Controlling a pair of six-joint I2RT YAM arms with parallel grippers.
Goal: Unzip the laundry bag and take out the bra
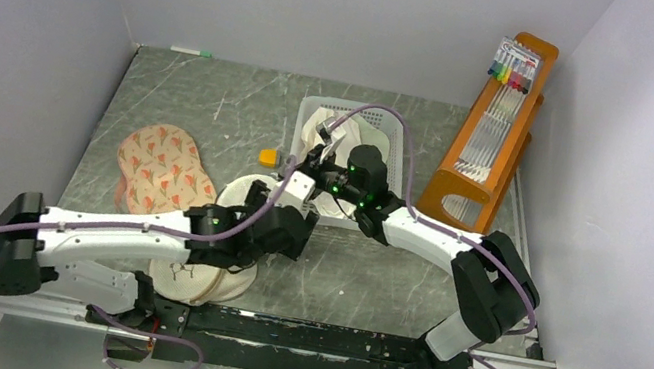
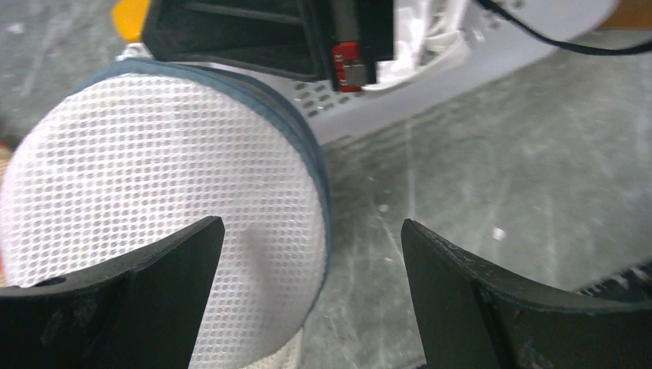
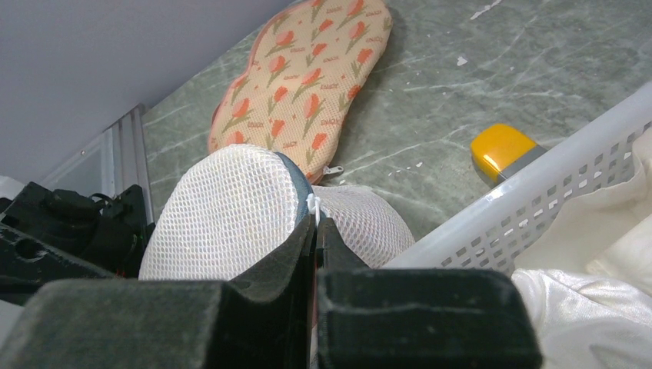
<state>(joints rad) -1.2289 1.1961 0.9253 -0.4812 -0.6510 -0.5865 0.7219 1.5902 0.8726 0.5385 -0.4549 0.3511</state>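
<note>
The laundry bag point(image 2: 154, 169), a white mesh drum with a grey-blue zipper band, sits just left of the white basket. My left arm hides most of the laundry bag point(image 1: 240, 192) in the top view. My left gripper point(image 2: 313, 227) is open, with one finger over the mesh face, the other over bare table, and the bag's rim between them. My right gripper point(image 3: 315, 223) is shut on the small white zipper pull point(image 3: 311, 204) at the band of the laundry bag point(image 3: 231, 207). From above, the left gripper point(image 1: 285, 199) and right gripper point(image 1: 314, 164) meet at the basket's near corner. The bra is hidden.
A white slotted basket point(image 1: 394, 125) holding pale garments stands to the right of the bag. The basket's wall point(image 3: 538, 192) is close on the right. A flowered cream pad point(image 1: 162, 166) lies to the left. A yellow object point(image 1: 268, 156) sits by the basket, a beige round pouch point(image 1: 194, 283) lies near the front, and an orange rack point(image 1: 496, 123) stands at the back right.
</note>
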